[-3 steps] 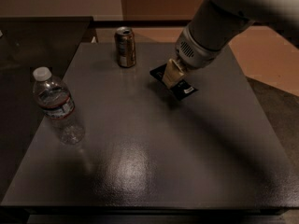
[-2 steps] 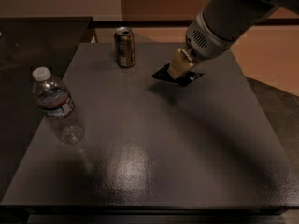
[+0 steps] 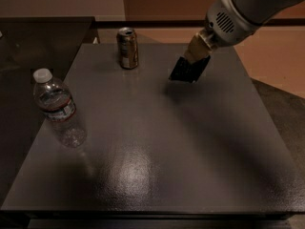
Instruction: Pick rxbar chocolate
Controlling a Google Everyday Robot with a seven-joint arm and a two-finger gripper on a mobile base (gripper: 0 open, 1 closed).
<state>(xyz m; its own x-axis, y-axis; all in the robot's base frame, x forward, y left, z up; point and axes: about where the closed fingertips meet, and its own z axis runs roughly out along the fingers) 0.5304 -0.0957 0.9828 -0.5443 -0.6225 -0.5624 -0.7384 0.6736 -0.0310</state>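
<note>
The rxbar chocolate (image 3: 188, 70) is a flat black-wrapped bar, hanging tilted in the air above the far right part of the grey table (image 3: 157, 142). My gripper (image 3: 196, 56) comes down from the upper right and is shut on the bar's upper end. The bar is lifted off the table, and its shadow falls on the surface below it.
A brown-gold drink can (image 3: 127, 47) stands upright at the table's far edge, left of the bar. A clear water bottle (image 3: 58, 108) with a white cap stands near the left edge. Dark furniture lies to the left, tan floor to the right.
The gripper has risen and moved up and right with the bar in it; the bar has come off the table surface.
</note>
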